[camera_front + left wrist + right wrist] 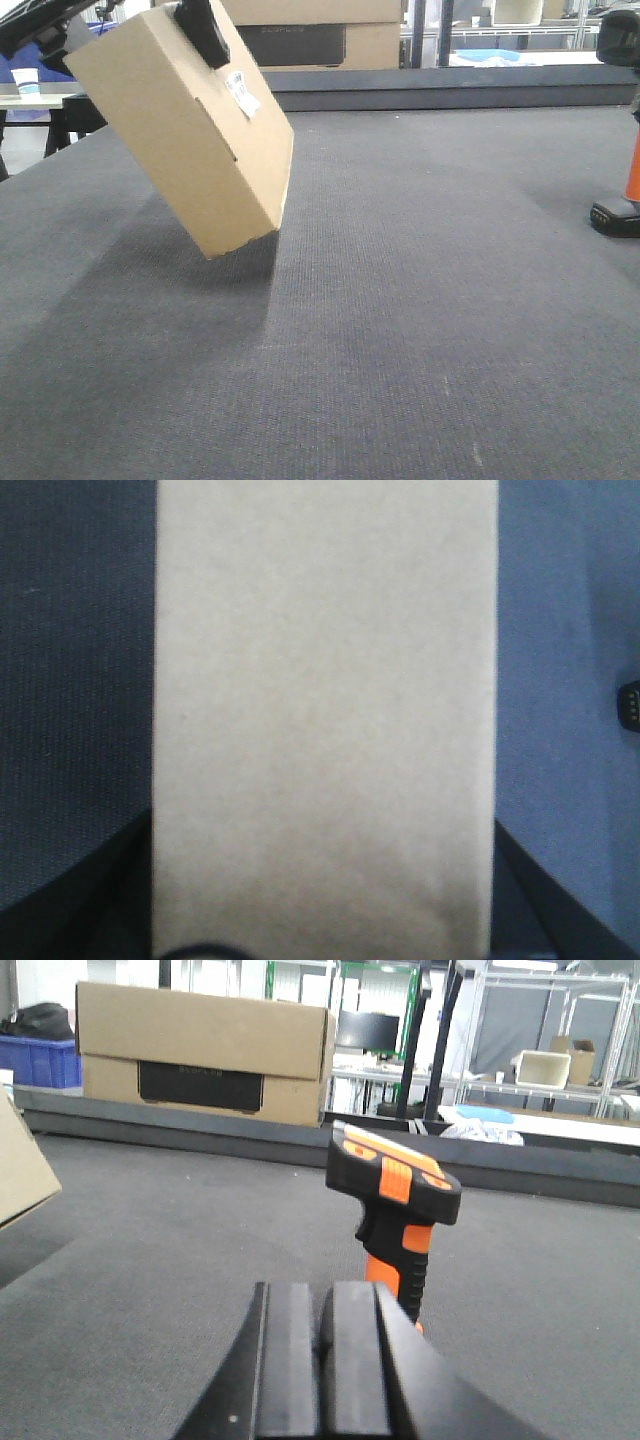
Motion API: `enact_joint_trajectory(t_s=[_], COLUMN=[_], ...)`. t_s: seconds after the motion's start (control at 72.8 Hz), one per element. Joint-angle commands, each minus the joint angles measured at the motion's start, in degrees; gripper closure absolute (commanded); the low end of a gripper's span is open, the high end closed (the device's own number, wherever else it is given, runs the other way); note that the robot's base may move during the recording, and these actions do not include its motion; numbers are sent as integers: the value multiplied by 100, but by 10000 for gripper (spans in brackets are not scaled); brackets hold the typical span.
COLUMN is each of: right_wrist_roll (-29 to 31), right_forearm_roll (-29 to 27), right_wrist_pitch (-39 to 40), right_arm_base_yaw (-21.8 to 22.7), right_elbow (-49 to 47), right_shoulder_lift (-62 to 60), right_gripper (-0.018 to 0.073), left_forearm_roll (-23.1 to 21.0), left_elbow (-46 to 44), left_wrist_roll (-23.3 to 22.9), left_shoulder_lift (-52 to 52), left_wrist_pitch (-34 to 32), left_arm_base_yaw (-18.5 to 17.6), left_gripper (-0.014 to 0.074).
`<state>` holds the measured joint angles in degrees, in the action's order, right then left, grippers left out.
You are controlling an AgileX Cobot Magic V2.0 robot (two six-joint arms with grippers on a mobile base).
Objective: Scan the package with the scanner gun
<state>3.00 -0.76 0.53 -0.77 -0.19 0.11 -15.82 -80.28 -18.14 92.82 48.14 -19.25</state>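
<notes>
Exterior front-facing view has the left hand (pixel 203 30) clamped on the top edge of the package (pixel 185 130), which hangs tilted over the left of the counter (pixel 430 300), white label (pixel 243 93) facing out. Gripped by one edge only, it could swing or slip. Well apart at the right, the scanner gun (pixel 395 1200) stands upright, and the right hand (pixel 320 1360), fingers seemingly pressed together and holding nothing, could topple it if it advances without parting. The package and the big carton (pixel 205 1050) behind are both closed, contents unseen.
</notes>
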Motion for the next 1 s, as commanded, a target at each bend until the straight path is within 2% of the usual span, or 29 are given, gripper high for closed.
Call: enact_joint_trajectory(t_s=[0.0, 0.151, 0.343, 0.577, 0.769, 0.893, 0.989], right_wrist_roll=[14, 14, 14, 14, 14, 14, 14], right_forearm_roll=[42, 76, 76, 42, 10, -302, -880], right_wrist_pitch=[-186, -903, -1038, 61, 472, 1023, 1647], right_arm_base_yaw=[-5, -5, -5, -5, -5, 18, 99], right_elbow=[-295, -1146, -1824, -1915, -1903, -1903, -1903], right_shoulder_lift=[-11, 266, 1568, 2827, 3376, 4058, 4760], right_gripper=[727, 727, 727, 727, 727, 727, 727], left_forearm_roll=[-61, -61, -61, -50, -50, -50, -50], left_elbow=[-1, -1, -1, -1, 21, 94, 183], left_wrist_roll=[-47, -47, -47, -36, -36, -36, -36], left_shoulder_lift=[-36, -36, -36, -36, -36, -36, -36], left_wrist_pitch=[-75, -75, -75, 133, 190, 190, 200], left_arm_base_yaw=[-39, -39, -39, -39, -39, -39, -39], left_gripper=[707, 707, 707, 707, 707, 707, 707])
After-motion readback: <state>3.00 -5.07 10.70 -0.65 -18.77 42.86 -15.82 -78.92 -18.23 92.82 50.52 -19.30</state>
